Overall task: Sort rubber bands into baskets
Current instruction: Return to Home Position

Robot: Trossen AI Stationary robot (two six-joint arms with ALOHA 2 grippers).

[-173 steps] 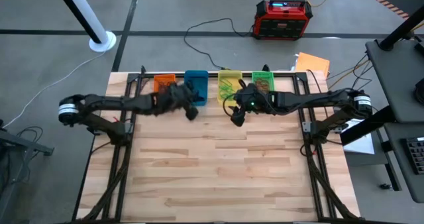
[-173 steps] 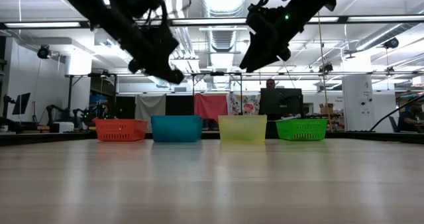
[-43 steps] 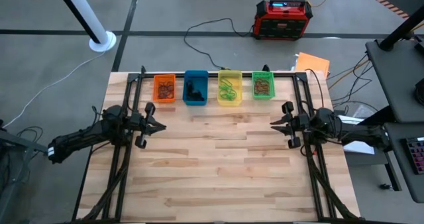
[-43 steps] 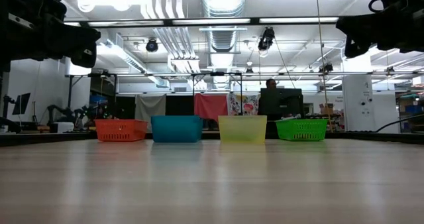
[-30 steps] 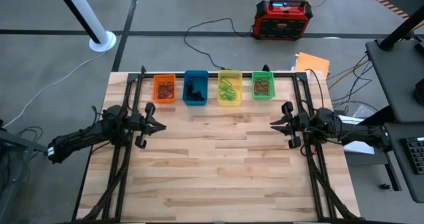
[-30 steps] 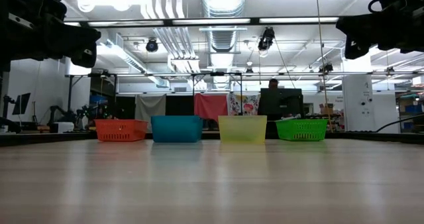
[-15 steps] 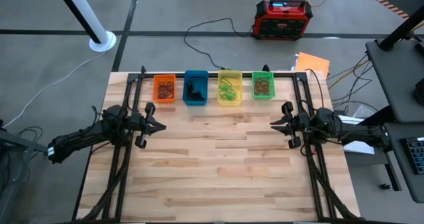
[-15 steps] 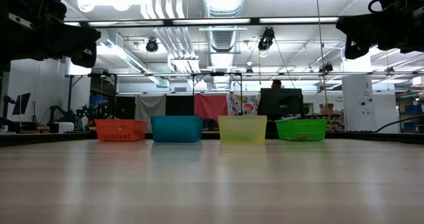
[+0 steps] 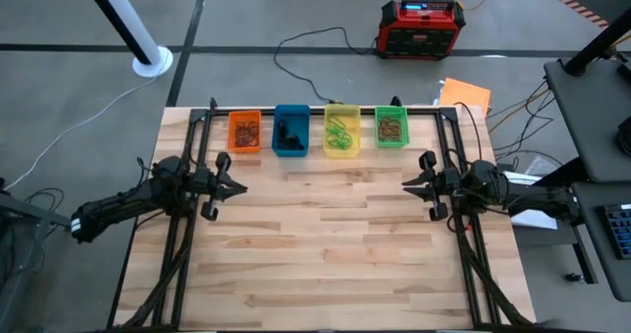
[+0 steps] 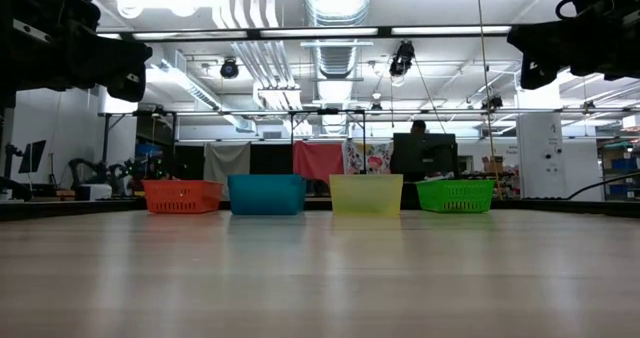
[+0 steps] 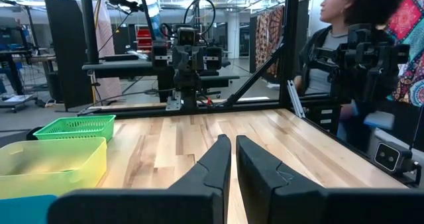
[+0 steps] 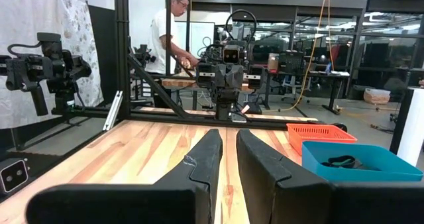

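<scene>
Four baskets stand in a row along the table's far edge: orange (image 9: 245, 132), blue (image 9: 291, 130), yellow (image 9: 341, 130) and green (image 9: 391, 127). Rubber bands lie inside them: brownish ones in the orange, black ones (image 12: 341, 162) in the blue, green ones (image 9: 340, 136) in the yellow, brown-orange ones in the green. My left gripper (image 9: 237, 185) hovers level at the table's left side, shut and holding nothing. My right gripper (image 9: 406, 183) hovers level at the right side, facing it; its fingers (image 12: 199, 159) stand a narrow slit apart with nothing between them.
Bare wood (image 9: 325, 244) stretches between the two grippers and toward the near edge. Black frame rails (image 9: 197, 146) run along the table's sides. A red-black box (image 9: 422, 28) and cables lie on the floor beyond. A person (image 11: 344, 32) stands behind the table.
</scene>
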